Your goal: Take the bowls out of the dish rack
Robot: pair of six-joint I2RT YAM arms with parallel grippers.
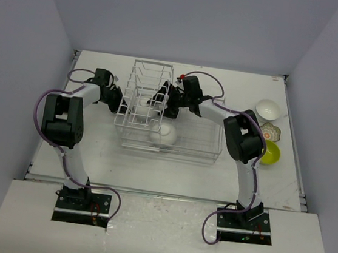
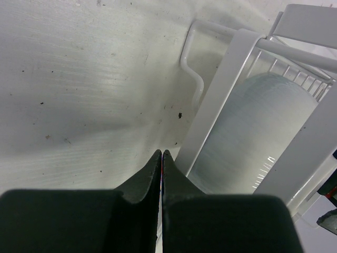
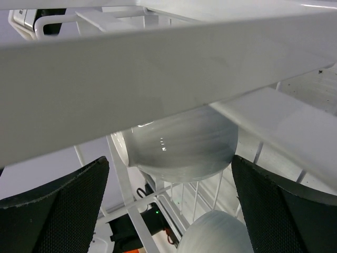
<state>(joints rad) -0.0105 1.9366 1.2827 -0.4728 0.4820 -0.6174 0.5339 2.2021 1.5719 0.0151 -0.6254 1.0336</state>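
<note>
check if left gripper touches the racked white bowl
Apart: left wrist view shows the dish rack rail between the shut left gripper and white bowl.

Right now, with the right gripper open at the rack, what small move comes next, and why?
Probably ease the right gripper forward until its fingers straddle the white bowl, then close. The bowl stands in the dish rack slots, centred ahead of the open jaws, apparently untouched.

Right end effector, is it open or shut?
Open. The right end effector has black fingers far apart, a glossy white round bowl ahead.
</note>
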